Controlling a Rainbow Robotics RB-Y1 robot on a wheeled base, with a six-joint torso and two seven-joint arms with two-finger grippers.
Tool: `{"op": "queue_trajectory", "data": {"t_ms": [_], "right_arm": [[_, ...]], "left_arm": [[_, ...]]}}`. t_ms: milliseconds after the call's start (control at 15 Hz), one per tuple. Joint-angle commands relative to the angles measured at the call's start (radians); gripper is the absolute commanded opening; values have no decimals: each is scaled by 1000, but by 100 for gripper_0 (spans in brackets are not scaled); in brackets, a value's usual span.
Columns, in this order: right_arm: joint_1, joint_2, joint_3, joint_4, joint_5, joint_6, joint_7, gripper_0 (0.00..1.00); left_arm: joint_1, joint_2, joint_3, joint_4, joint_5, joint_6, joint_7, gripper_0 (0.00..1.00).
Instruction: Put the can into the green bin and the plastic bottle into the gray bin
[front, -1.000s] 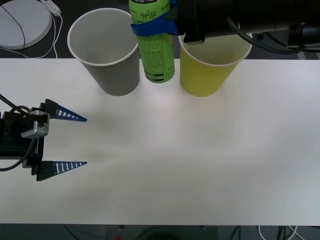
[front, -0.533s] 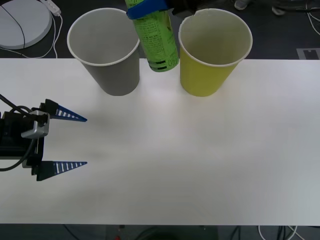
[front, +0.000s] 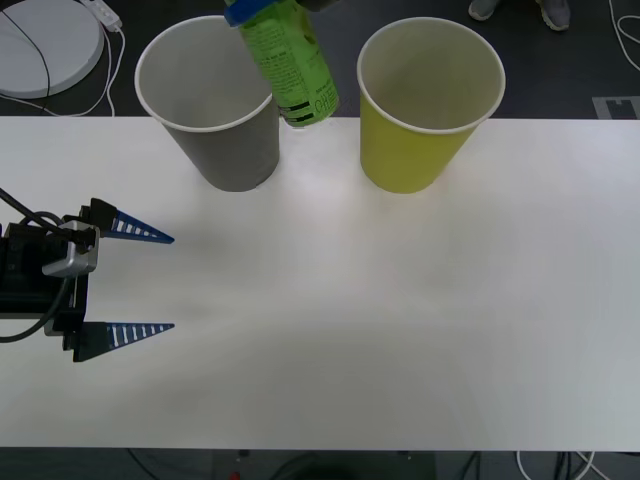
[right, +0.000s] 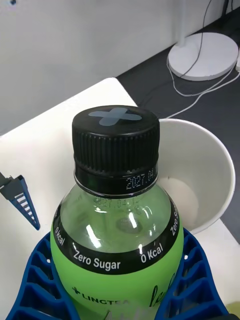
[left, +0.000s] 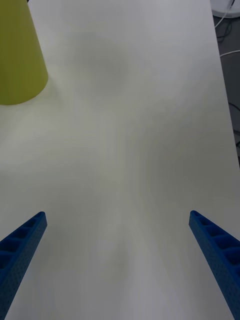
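Right claw (right: 117, 295) pinched the bottle (front: 287, 62), its blue ribbed fingers (right: 30, 285) pressed against both sides of the green body just below the shoulder. From the front, the bottle hung in the air at the far edge of the worktop (front: 350, 300), tilted, with its base toward the robot and its upper part leaning away and to the left. It sat between the two bins, its base just beside the gray bin's (front: 235, 150) rim on the side facing the green bin (front: 410, 150), clear of the worktop surface. A blue finger showed at the top of the front view, wrapped around the bottle's upper part.

In the right wrist view the black cap (right: 116, 145) with its pale cross faced the camera, and the open mouth of the gray bin lay just beyond it, pale inside. The label band read "Zero Sugar" and "0 Kcal".

Both bins stood upright at the far side of the worktop, gray on the left, green on the right, apart from each other.

Left claw (front: 140, 282) rested low over the left side of the worktop, well apart from the bins, its two blue fingers (front: 135, 232) spread wide and holding nothing. Its wrist view showed the green bin's side off in one corner and bare white worktop between the fingers.
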Motion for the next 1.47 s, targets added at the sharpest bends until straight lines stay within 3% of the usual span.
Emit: {"op": "queue_trajectory", "data": {"t_ms": [67,267,600,1133,1467], "right_arm": [[-55,50,0,71,34,-46,0,0],[-124,120,0,155,122,-106,0,0],[-202,226,0,321,231,-109,0,0],[-299,321,25,514,307,-106,0,0],[-334,372,25,614,356,-23,0,0]], "left_arm": [[0,0,0,0,0,0,0,100],[0,0,0,0,0,0,0,100],[0,0,0,0,0,0,0,100],[0,0,0,0,0,0,0,100],[0,0,0,0,0,0,0,100]]}}
